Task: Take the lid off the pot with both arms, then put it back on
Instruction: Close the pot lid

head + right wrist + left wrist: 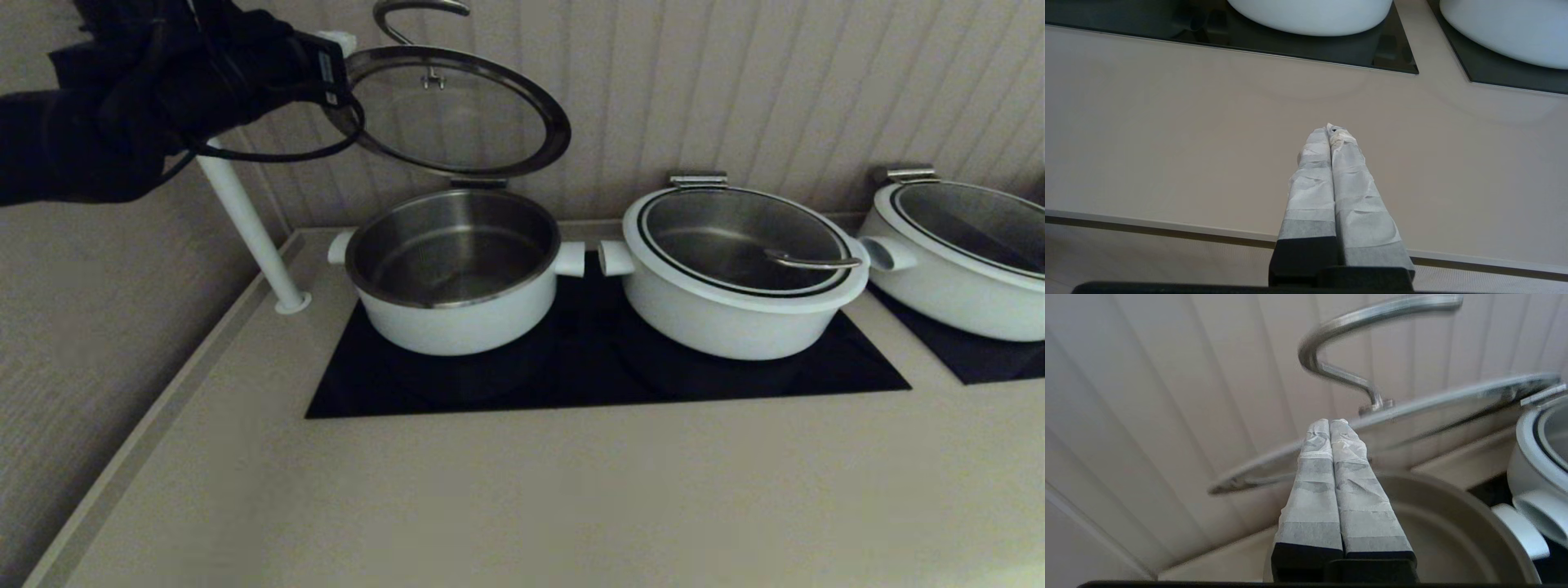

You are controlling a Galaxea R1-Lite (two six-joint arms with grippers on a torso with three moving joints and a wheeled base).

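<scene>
The pot point(453, 269) stands open on the left of the black cooktop point(571, 384), its steel bowl empty. The lid point(449, 114) is tilted up above it, its back edge down at the steel bracket point(478, 183) behind the pot, its looped wire handle point(416, 12) on top. My left gripper point(341, 42) is shut and empty, with its tips against the lid's raised left rim. In the left wrist view the left gripper point(1329, 422) lies along the lid point(1433, 404), under the handle point(1339, 347), above the pot point(1453, 522). My right gripper point(1331, 130) is shut and empty, low over the counter's front.
Two wider white pots point(735, 278) point(963, 253) with closed lids stand to the right; their bases show in the right wrist view point(1310, 16) point(1506, 32). A white pole point(245, 220) rises at the counter's left back corner. A ribbed wall stands close behind.
</scene>
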